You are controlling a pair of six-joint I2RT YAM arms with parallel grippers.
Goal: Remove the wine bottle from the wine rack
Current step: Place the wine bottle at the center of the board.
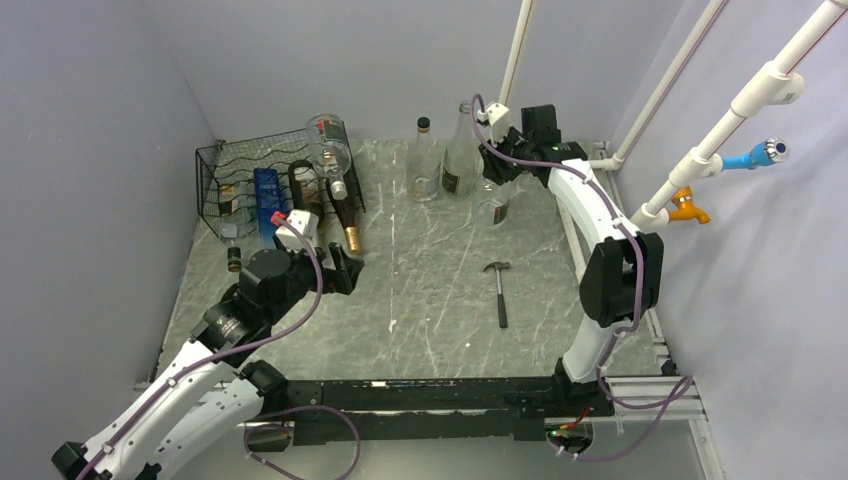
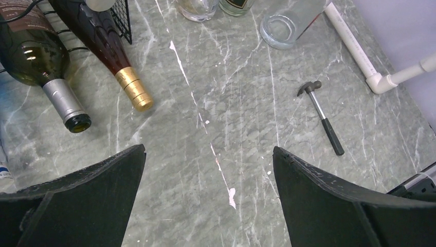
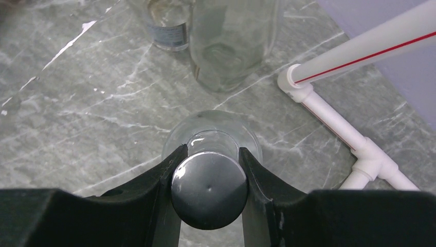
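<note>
The black wire wine rack (image 1: 222, 178) stands at the back left with several bottles lying in it. A green bottle with a silver neck (image 2: 56, 92) and a dark one with a gold foil top (image 2: 121, 72) poke out of its front. My left gripper (image 2: 208, 152) hangs wide open over bare table just in front of them, holding nothing. Away from the rack, at the back right, my right gripper (image 3: 212, 152) is shut on the dark round cap (image 3: 208, 188) of an upright clear wine bottle (image 1: 497, 208). I cannot tell whether the bottle's base touches the table.
Two more clear bottles (image 1: 424, 165) (image 1: 460, 155) stand upright at the back, just left of the held one. A small hammer (image 1: 498, 290) lies on the marble table right of centre. White pipes (image 3: 334, 118) run along the right edge and corner.
</note>
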